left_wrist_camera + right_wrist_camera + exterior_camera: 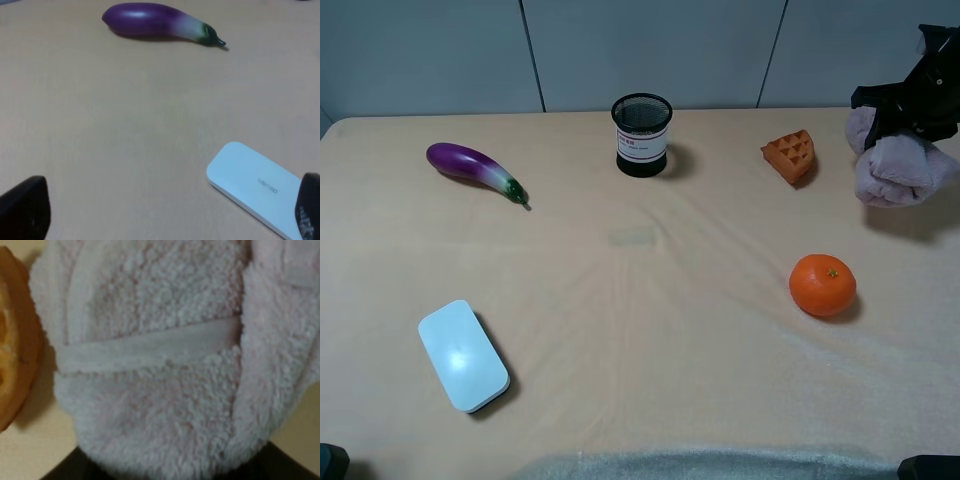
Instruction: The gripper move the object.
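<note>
Fingers [870, 98] of the right gripper [892, 118]: pressed into the upper part of the folded towel [900, 165], pinching it.
- The towel hangs below them at the far right edge of the counter [640, 330]. A shadow lies apart beneath it, so I judge it is off the surface.
- Right wrist view: pink fleece [160, 365] fills the frame and hides the fingertips. The grip is read from the high view only.
- The towel's lump runs roughly crosswise under the gripper.
- An orange wedge [790, 156] sits just beside it toward the middle of the counter, and it also shows in the wrist view [15, 340].
- Any carry inward has to pass over or round that wedge, or the round orange [823, 285] nearer the front.

Left gripper [165, 210]: fingers [25, 207] spread wide with nothing between them. It hovers near the white case [260, 185] with the eggplant [155, 21] beyond, well apart from the towel. The right arm is the one for this move.
</note>
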